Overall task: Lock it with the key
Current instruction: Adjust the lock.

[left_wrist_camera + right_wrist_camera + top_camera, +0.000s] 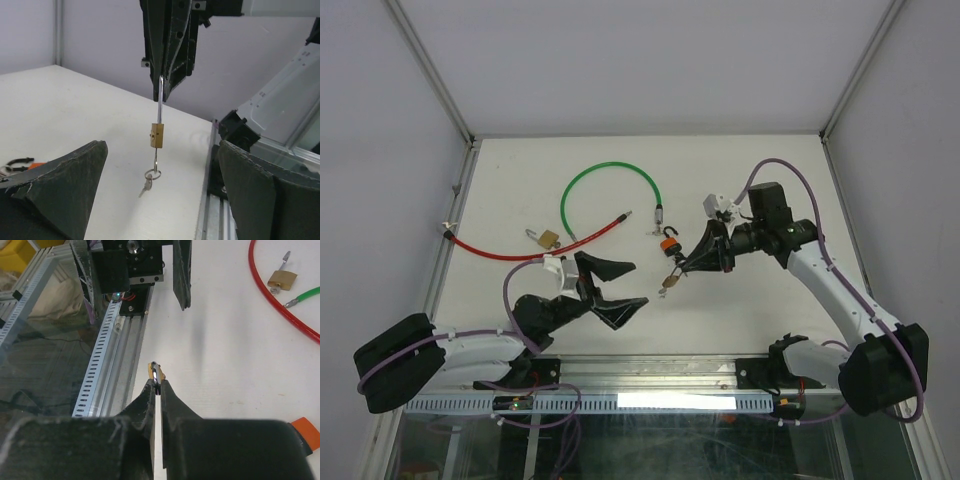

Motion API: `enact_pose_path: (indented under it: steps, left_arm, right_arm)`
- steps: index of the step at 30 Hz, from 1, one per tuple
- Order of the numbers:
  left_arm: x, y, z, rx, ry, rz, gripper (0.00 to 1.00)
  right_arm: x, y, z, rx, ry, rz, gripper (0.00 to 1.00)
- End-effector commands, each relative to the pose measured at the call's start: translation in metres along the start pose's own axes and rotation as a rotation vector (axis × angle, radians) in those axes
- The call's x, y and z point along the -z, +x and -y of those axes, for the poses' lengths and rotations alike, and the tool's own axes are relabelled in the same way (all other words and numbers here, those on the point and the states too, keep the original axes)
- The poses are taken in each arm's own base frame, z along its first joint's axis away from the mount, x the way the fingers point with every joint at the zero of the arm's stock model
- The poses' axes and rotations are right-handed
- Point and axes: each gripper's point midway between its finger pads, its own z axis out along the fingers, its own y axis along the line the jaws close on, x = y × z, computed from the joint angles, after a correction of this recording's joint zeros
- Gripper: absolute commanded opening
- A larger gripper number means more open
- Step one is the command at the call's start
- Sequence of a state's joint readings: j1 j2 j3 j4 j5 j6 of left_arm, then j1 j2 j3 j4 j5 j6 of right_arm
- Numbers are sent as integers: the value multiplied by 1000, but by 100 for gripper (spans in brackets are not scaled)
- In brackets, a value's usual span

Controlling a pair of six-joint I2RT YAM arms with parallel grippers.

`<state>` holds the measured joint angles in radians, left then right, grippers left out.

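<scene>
My right gripper point(679, 267) is shut on the steel shackle point(160, 100) of a small brass padlock point(157, 135) and holds it hanging above the table. A key point(145, 186) dangles on a ring point(153, 175) from the lock's underside. In the right wrist view the gripper point(159, 385) pinches the shackle, with the brass body point(152, 371) just past the tips. My left gripper point(634, 285) is open and empty. In its wrist view point(160, 195) the hanging key is between and beyond its two fingers point(55, 185), apart from both.
An orange padlock point(669, 240) lies beside my right gripper. A second brass padlock point(548, 238) lies beside a red cable point(485, 248), below a green cable loop point(610, 170). The metal rail point(650, 370) runs along the near table edge.
</scene>
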<state>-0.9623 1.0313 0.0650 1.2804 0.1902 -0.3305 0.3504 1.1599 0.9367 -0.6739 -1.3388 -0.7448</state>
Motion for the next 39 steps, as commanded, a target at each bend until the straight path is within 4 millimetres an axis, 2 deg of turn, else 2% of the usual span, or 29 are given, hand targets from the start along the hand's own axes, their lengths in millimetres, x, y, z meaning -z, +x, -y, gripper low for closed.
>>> enact_pose_path:
  steps: [1, 4, 8, 11, 16, 19, 22, 23, 25, 28, 31, 39]
  left_arm:
    - [-3, -59, -24, -112, -177, 246, 99]
    - [1, -69, -30, -106, -216, 287, 99]
    - [-14, -57, -9, -90, -75, 213, 99]
    - [-22, -54, -3, -15, -15, 199, 99]
    - [-28, -55, -7, 125, 49, 210, 96]
    - [-35, -49, -7, 208, 98, 195, 89]
    - [-46, -45, -1, 268, 145, 170, 76]
    - [-50, -36, -3, 274, 138, 151, 74]
    - [-53, -32, -2, 234, 119, 160, 73]
    - [-55, -30, -4, 163, 73, 183, 73]
    - [-57, -28, -9, 126, 44, 184, 67]
    - [-70, -25, -17, 115, 1, 192, 58]
  right_arm:
    - [4, -31, 9, -78, 51, 68, 0]
    - [4, -39, 10, -138, 74, 85, 0]
    - [7, -49, 12, -171, 119, 119, 0]
    - [14, -46, 15, -162, 141, 169, 0]
    - [26, -40, 24, -189, 197, 184, 0]
    - [29, -42, 22, -180, 211, 190, 0]
    - [32, -40, 25, -179, 240, 203, 0]
    - [33, -40, 25, -189, 244, 208, 0]
    - [34, -39, 27, -185, 249, 211, 0]
    - [33, -37, 29, -190, 250, 210, 0]
    - [33, -36, 30, -188, 250, 211, 0]
    - [32, -32, 34, -204, 248, 208, 0]
